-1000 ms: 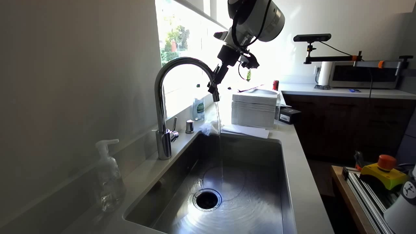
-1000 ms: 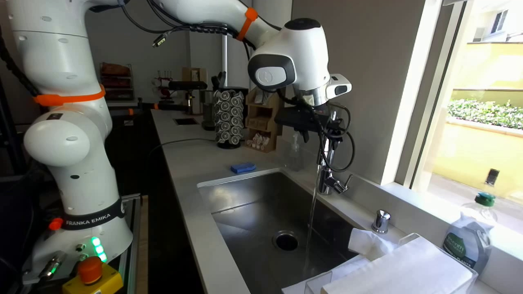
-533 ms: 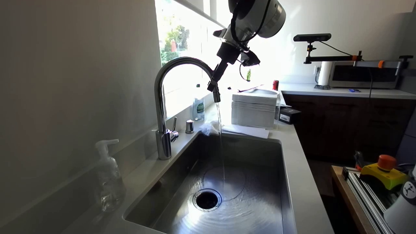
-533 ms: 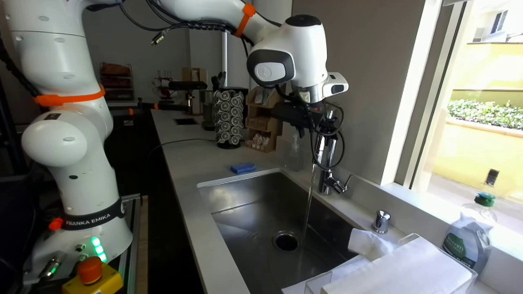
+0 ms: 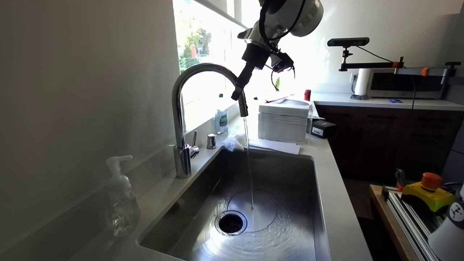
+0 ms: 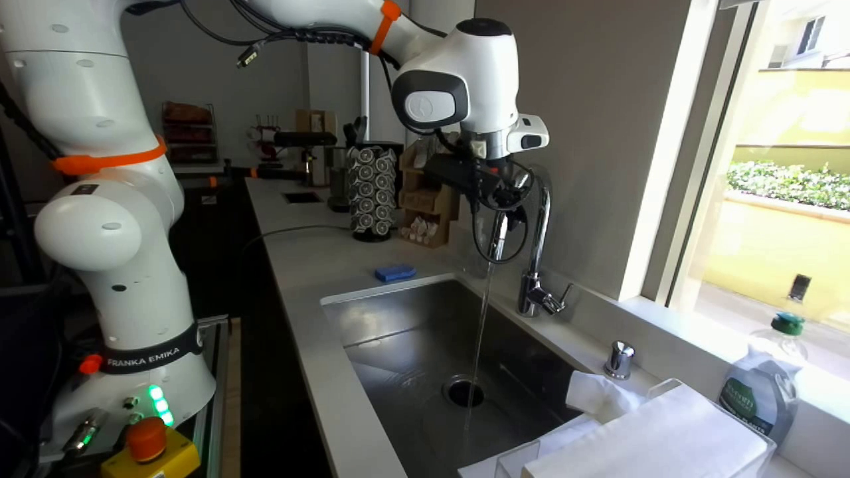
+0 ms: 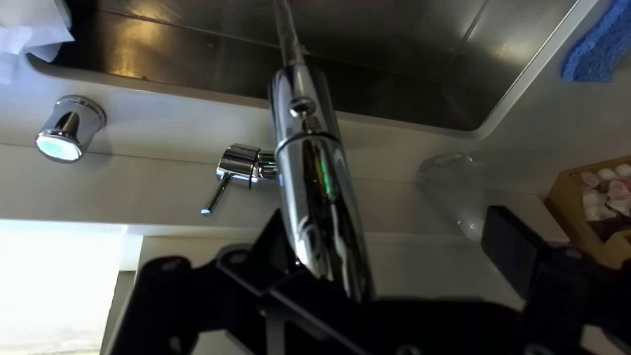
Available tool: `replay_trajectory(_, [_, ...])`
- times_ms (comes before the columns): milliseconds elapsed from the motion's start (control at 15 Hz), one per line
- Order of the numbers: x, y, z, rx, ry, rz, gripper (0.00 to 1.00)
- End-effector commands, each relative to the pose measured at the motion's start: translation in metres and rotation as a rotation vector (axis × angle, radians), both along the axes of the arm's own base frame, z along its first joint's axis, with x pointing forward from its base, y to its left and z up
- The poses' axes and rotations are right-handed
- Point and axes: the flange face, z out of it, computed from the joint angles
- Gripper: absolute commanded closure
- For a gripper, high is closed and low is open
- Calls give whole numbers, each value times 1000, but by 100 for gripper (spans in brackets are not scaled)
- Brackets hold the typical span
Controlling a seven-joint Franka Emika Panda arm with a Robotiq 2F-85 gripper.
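Observation:
My gripper (image 7: 394, 246) is open, with its two fingers wide apart in the wrist view. The chrome faucet spout (image 7: 315, 187) stands between them, close against the left finger (image 7: 278, 241) and seemingly touching it. A wide gap separates it from the right finger (image 7: 510, 246). In an exterior view the gripper (image 5: 237, 93) is at the spout end of the arched faucet (image 5: 206, 67). Water (image 5: 250, 174) runs from the spout into the steel sink (image 5: 279, 166), landing beside the drain (image 5: 231, 223). The faucet's lever (image 6: 551, 302) is at its base. The wrist hardware partly hides the fingers in an exterior view.
A clear pump bottle (image 5: 123, 203) stands by the wall. A chrome cap (image 6: 619, 360), dish soap bottle (image 6: 760, 392) and stacked white paper (image 6: 651, 431) are along the counter. A blue sponge (image 6: 395, 272) lies by the sink. A window and wall stand behind the faucet.
The arm and gripper have moved sideways, and the faucet spout has swung with them, away from the wall and over the sink. The water's landing spot has shifted too. The gripper stays open.

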Motion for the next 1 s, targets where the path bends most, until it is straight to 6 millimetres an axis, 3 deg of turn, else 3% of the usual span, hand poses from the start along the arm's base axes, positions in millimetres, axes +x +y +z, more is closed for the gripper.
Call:
replay_trajectory(0, [6, 46, -11, -3, 58, -22, 0])
replay_trajectory(533, [5, 98, -7, -32, 114, -64, 0])
replay_trajectory(933, [6, 121, -7, -46, 143, -68, 0])
